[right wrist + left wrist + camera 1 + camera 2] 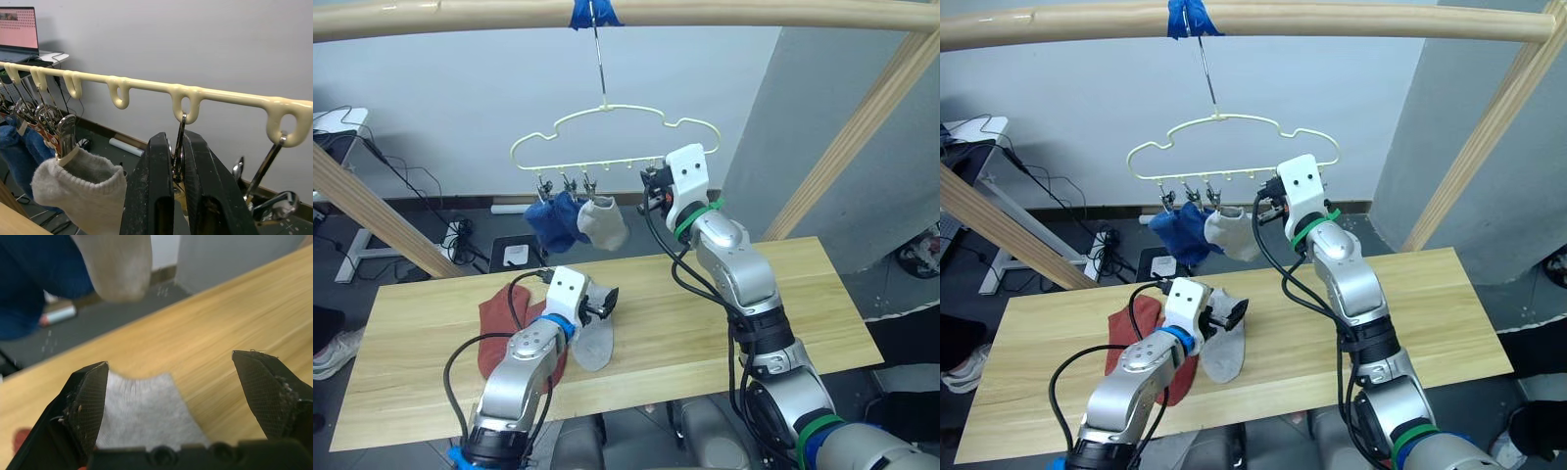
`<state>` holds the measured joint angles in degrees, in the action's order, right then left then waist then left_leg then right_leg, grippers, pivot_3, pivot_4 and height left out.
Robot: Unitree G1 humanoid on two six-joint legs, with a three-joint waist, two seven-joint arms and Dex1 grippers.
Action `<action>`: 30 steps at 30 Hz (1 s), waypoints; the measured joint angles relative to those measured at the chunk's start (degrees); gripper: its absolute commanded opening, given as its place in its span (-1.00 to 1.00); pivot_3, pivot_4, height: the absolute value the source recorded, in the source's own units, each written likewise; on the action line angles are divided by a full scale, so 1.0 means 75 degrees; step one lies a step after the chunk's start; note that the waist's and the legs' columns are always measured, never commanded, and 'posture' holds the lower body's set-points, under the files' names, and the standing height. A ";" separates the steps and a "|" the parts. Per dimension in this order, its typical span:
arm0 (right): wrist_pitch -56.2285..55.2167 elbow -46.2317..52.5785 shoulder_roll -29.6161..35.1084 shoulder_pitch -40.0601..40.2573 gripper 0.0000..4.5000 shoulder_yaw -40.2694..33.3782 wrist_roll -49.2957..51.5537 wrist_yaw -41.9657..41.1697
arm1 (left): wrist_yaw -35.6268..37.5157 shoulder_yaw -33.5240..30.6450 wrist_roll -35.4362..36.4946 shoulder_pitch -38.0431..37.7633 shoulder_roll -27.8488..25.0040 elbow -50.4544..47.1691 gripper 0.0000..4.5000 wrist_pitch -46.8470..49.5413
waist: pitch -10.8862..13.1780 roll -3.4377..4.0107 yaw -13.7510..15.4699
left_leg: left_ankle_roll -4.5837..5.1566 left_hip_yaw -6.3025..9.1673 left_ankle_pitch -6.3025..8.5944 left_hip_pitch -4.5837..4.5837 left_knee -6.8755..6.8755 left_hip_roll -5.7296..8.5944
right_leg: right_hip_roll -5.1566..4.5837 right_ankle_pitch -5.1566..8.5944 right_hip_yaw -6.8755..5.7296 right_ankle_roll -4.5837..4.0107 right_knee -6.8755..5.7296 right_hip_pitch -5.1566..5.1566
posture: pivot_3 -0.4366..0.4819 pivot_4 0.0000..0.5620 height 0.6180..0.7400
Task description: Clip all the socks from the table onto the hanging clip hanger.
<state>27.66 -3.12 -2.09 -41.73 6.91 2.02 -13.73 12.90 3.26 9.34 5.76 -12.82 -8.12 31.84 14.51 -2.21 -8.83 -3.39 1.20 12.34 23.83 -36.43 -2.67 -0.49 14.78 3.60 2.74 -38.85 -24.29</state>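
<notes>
Left gripper [604,303], its two black fingers spread wide with nothing between them, hovers low over the long light wood plank table [783,294]. Directly under and ahead of its fingertips lies a flat light grey ankle sock [594,338], its long axis running roughly along the line of the forearm, the far cuff end showing between the open jaws in the left wrist view. Just behind the gripper, beneath that arm, sit two crumpled rust-red socks [499,318], partly covered by the forearm.

Up and away from that gripper hangs the thin pale yellow wire clip hanger [617,113], with royal blue socks [553,223] and a second light grey sock [603,225] already clipped side by side on its leftmost clips.

Further right, the right gripper [178,169] is raised to the hanger's lower bar, its fingers pinched on a small grey metal clip [179,142] a little way along from the hanging grey sock.

Judging from this, the left arm is plainly nearer the table sock, and the move turns on dropping straight down onto the cuff, then lifting up and rightward to the held clip.
</notes>
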 measured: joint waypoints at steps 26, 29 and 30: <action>0.0270 0.0149 -0.0024 0.0010 -1.00 0.0011 0.0195 0.0015 | -0.0103 0.0188 -0.0712 0.0687 -0.0022 0.1426 -0.63 0.0567 | 0.0000 0.0000 -0.0011 | 0.0000 -0.0002 0.0001 0.0001 0.0003 0.0000 | -0.0001 0.0002 0.0001 0.0003 0.0009 0.0000 | -0.50 -0.12 1.00; 0.0271 0.0165 -0.0024 0.0010 -1.00 0.0011 0.0196 0.0014 | -0.0039 0.0170 -0.0694 0.0655 0.0002 0.1426 -0.99 0.0532 | 0.0000 0.0000 -0.0014 | 0.0000 -0.0002 0.0001 0.0001 0.0003 0.0000 | -0.0002 0.0002 0.0001 0.0004 0.0010 0.0000 | -0.50 -0.12 1.00; 0.0272 0.0165 -0.0024 0.0010 -1.00 0.0010 0.0197 0.0014 | -0.0008 0.0147 -0.0687 0.0634 0.0030 0.1424 -0.99 0.0502 | 0.0000 0.0000 -0.0014 | 0.0000 -0.0003 0.0001 0.0001 0.0003 0.0000 | -0.0001 0.0002 0.0001 0.0004 0.0010 0.0000 | -0.50 -0.12 1.00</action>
<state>29.70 -1.88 -2.26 -41.65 6.99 3.50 -13.62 12.84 4.36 4.19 10.52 -12.60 2.56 35.60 14.51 -2.21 -8.93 -3.40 1.18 12.34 23.84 -36.41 -2.67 -0.50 14.80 3.61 2.77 -38.78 -24.28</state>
